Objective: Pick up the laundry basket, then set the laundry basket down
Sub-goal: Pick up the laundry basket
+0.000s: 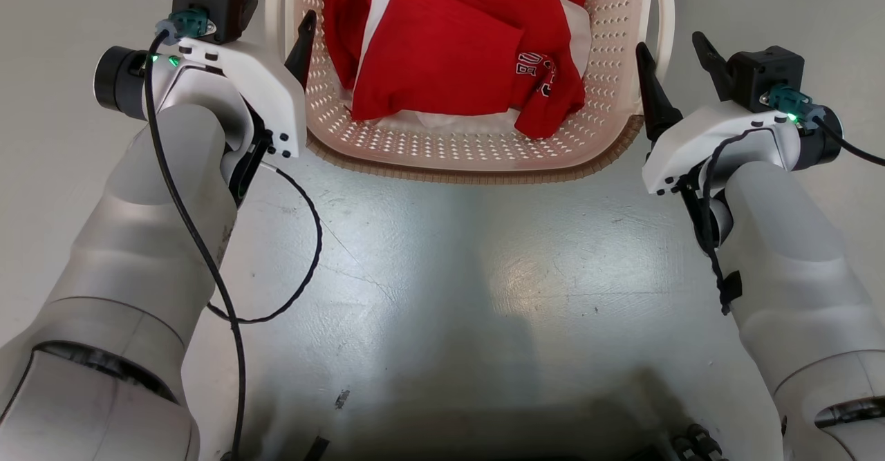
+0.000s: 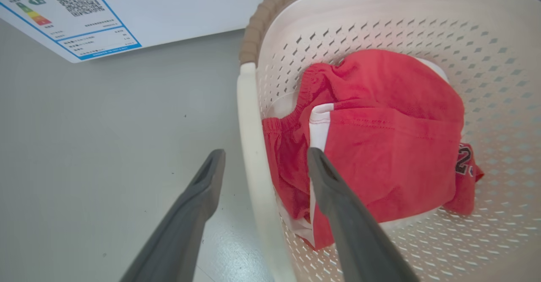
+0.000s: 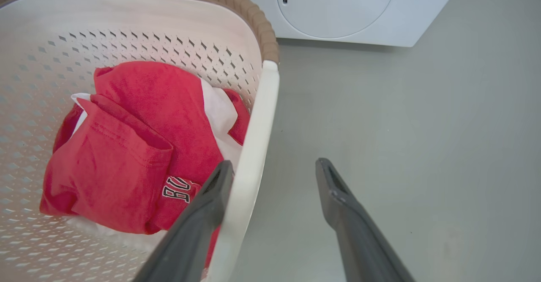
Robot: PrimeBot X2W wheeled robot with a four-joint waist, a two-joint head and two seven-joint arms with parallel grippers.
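While the laundry basket [image 1: 477, 160] sits on the floor [image 1: 442, 274], my left gripper [image 2: 266, 151] and right gripper [image 3: 274, 162] straddle its handles [image 2: 249, 117], open, holding nothing; I judge lift and set-down outstanding.

Bright, even light; floor [image 1: 511, 274] glare.

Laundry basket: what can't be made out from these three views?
- Head view: the far end of the laundry basket is cut off by the top edge.
- All views: the basket's floor is mostly hidden under the red clothes.
- All views: the basket's underside is hidden by its own walls.
- Left wrist view: the text on the label is too small to read.
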